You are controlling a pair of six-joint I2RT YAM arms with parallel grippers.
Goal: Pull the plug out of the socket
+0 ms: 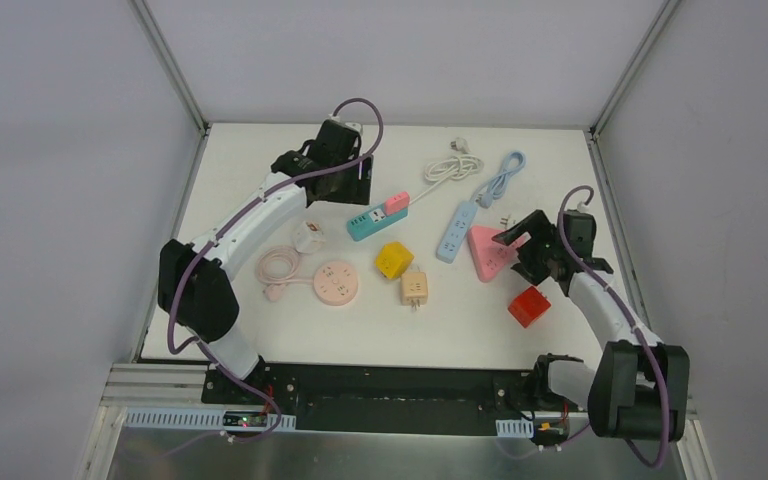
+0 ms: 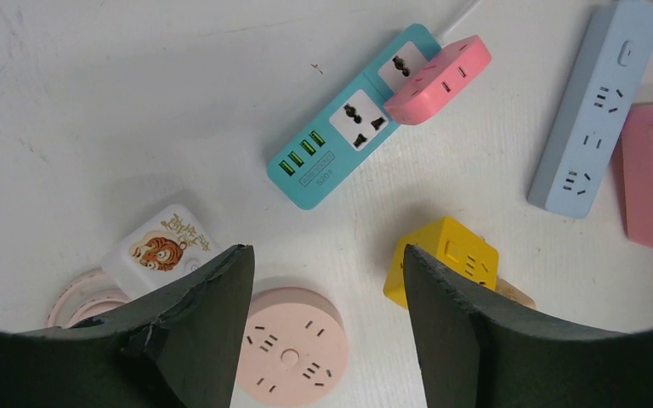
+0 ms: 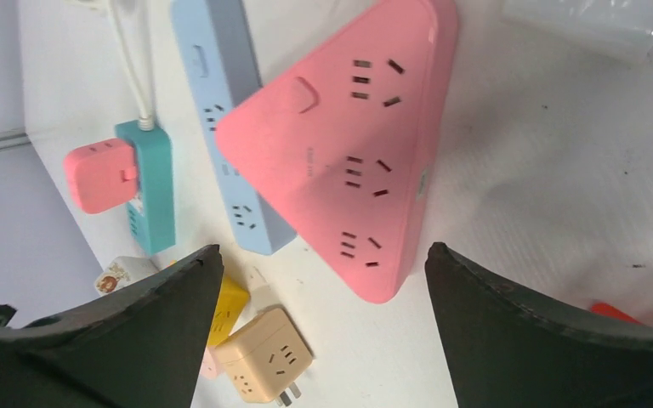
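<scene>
Pink plug (image 2: 438,78) sits in the teal strip (image 2: 310,166); both arms' jaws stand open and empty, so one should pin the strip beside it, the other pull straight out

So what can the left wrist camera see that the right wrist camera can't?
Only the left wrist view: the coiled pink cord. Only the right wrist view: the clear plastic in the top corner. Both: the teal power strip with the pink plug in it, the blue strip and the yellow cube.
</scene>
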